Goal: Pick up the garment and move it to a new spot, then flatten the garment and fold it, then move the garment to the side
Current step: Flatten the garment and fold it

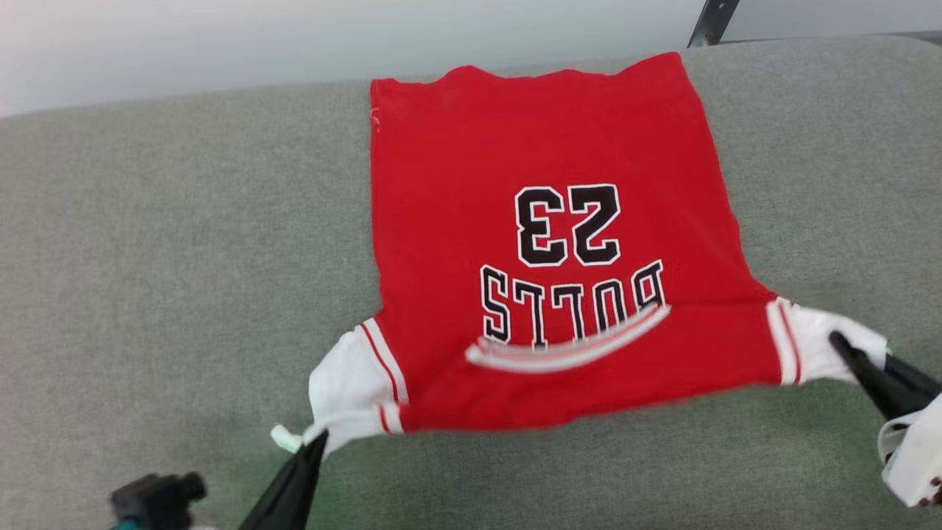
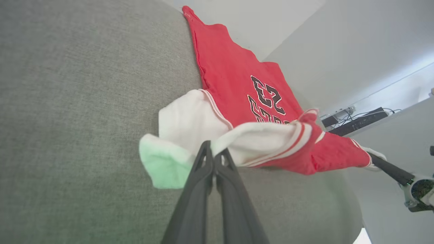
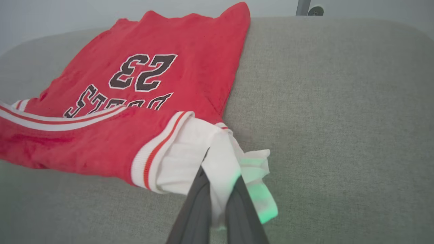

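Two dark-fingered grippers each pinch a white sleeve end of the red jersey-style shirt [image 1: 544, 147] with black white-outlined lettering and the number 23. The left gripper [image 1: 318, 438] has its jaws pressed together on the cuff at the robot's left. The right gripper [image 1: 835, 338] has its jaws closed on the opposite cuff, with white cloth bunched between its fingers [image 3: 200, 189].

The left fingers slant up from the bottom edge of the head view, while the right fingers reach in low from the right, ahead of a pale wrist housing [image 1: 912, 456]. The collar edge stretches between the two grips and looks slightly raised.

The rest of the shirt lies flat on the grey woven-fabric cushion [image 1: 184, 221], lettering upside down to the robot and hem at the cushion's curved far rim. Bare cushion spreads wide on the left, narrower on the right, with a band in front.
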Motion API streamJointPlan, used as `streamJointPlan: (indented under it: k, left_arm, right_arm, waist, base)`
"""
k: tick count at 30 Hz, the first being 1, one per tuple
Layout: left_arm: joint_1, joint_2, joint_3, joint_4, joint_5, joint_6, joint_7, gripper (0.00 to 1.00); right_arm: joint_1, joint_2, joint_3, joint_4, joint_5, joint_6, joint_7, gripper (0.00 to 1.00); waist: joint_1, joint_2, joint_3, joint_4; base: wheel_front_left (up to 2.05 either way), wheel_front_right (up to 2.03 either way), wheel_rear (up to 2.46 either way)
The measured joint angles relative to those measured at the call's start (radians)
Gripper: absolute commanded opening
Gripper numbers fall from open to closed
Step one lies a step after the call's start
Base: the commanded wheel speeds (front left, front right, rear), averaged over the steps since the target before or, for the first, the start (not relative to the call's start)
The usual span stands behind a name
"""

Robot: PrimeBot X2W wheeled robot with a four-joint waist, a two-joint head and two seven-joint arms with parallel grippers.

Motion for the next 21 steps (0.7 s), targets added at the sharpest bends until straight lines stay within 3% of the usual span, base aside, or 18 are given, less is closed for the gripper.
streamJointPlan:
  k: [3, 11, 21]
  left_arm:
    - [-0.033, 0.015, -0.043, 0.069, 0.068, 0.022, 0.032, 0.0]
    - [-0.104, -0.021, -0.099, 0.195, 0.103, 0.012, 0.054, 0.0]
    - [-0.191, -0.032, -0.155, 0.288, 0.176, 0.011, 0.078, 0.0]
  right_arm:
    - [0.008, 0.04, -0.01, -0.013, -0.043, 0.0, 0.054, 0.0]
    - [0.002, 0.11, 0.037, 0.072, -0.077, 0.0, 0.109, 0.0]
    - [-0.078, 0.106, 0.133, 0.239, -0.109, 0.0, 0.04, 0.0]
  waist:
    - [0.0, 0.0, 0.009, 0.0]
    - [0.0, 0.0, 0.038, -0.003]
    - [0.0, 0.0, 0.079, 0.011]
  base:
    - [0.0, 0.0, 0.0]
    - [0.0, 0.0, 0.0]
    - [0.0, 0.0, 0.0]
